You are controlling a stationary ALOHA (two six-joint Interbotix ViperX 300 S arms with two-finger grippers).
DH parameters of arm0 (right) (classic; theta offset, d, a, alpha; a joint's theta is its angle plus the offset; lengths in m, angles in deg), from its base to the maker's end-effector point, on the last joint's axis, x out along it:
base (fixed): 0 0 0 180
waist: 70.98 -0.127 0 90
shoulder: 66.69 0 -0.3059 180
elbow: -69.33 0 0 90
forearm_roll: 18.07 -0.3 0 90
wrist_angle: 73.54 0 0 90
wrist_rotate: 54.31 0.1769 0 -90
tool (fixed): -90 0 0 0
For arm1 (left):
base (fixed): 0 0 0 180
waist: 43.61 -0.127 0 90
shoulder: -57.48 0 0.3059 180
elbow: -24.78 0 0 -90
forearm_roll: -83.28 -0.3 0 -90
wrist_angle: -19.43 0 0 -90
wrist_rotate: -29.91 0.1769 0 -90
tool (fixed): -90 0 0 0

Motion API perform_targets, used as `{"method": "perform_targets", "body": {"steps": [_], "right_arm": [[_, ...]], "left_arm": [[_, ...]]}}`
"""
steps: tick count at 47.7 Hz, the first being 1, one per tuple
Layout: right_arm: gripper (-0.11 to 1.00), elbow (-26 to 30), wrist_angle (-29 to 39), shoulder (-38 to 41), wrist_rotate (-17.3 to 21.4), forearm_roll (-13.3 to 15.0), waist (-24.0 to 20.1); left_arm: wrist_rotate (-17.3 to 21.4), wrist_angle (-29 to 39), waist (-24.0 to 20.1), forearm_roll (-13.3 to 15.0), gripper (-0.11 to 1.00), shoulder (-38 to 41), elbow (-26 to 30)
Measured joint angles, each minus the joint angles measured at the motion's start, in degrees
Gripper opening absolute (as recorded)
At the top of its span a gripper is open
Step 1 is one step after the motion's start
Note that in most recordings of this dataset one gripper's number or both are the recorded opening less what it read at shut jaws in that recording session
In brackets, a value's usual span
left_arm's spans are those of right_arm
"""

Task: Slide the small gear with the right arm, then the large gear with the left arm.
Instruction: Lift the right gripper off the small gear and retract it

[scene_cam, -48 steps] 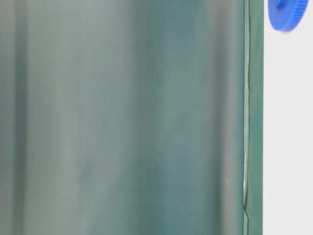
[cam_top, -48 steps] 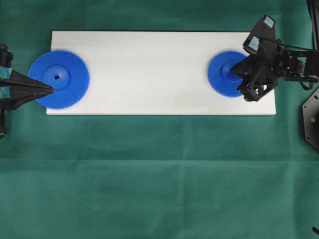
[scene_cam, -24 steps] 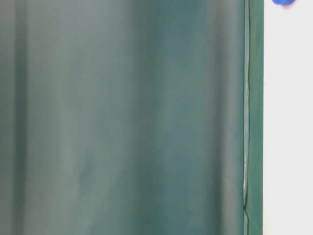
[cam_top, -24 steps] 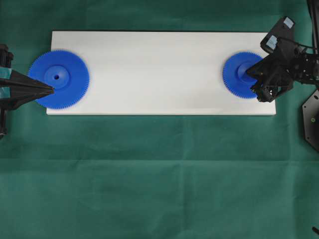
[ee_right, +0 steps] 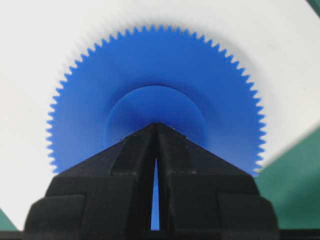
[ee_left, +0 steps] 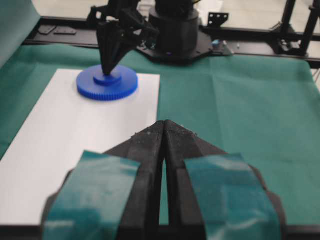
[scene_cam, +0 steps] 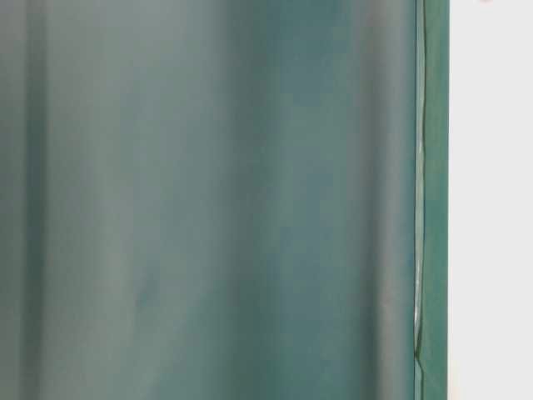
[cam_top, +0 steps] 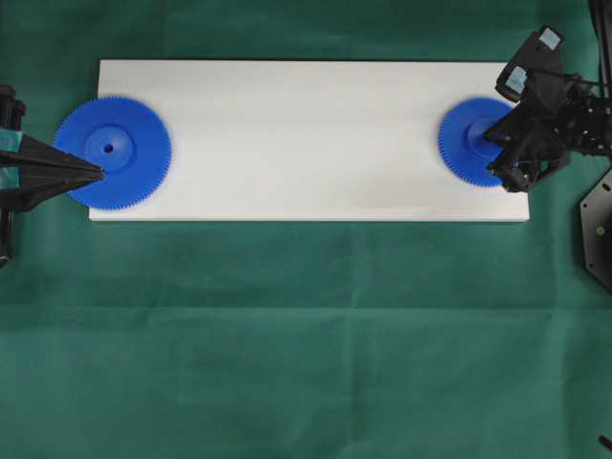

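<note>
Both pairs of jaws are seen pressed together to a point, with nothing clamped between them. No writing or brand can be read. At the right of the overhead frame the right arm's gripper point(cam_top: 491, 135) is angled down with its tip set on the hub of the small gear point(cam_top: 469, 143), near the white board's point(cam_top: 306, 134) right end. At far left the left arm's gripper point(cam_top: 96, 173) is held low and level, its tip over the large gear, near the hub.

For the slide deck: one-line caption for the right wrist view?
Shut right gripper tip pressed on the small gear hub, atop the white board.
</note>
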Motion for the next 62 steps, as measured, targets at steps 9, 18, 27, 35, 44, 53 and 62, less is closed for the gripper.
{"method": "perform_targets", "body": {"steps": [9, 18, 27, 35, 44, 53, 62], "right_arm": [[0.51, 1.85, 1.58, -3.87, 0.00, 1.85, 0.09], [0.51, 2.46, -1.67, -8.53, 0.00, 3.96, 0.09], [0.51, 2.37, -4.83, -13.10, 0.00, 4.39, 0.00], [0.51, 2.11, -7.91, -16.08, -0.44, 5.27, -0.62], [0.51, 0.35, -15.12, -17.49, -0.44, 5.89, -1.85], [0.51, -1.41, -20.48, -18.37, -0.26, 5.89, -3.34], [0.51, -2.81, -23.47, -18.90, -0.18, 5.89, -7.29]], "left_arm": [[0.00, -0.09, 0.00, 0.09, 0.00, 0.00, 0.00], [0.00, 0.00, 0.00, 0.09, 0.00, 0.00, 0.00], [0.00, 0.00, 0.00, 0.00, 0.00, 0.00, 0.00], [0.00, 0.00, -0.35, 0.00, 0.00, 0.00, 0.00], [0.00, -0.09, -0.88, 0.09, 0.00, 0.09, 0.00], [0.00, 0.00, -0.88, 0.18, 0.00, 0.09, 0.00], [0.00, 0.00, -0.97, 0.09, 0.00, 0.09, 0.00]]}}
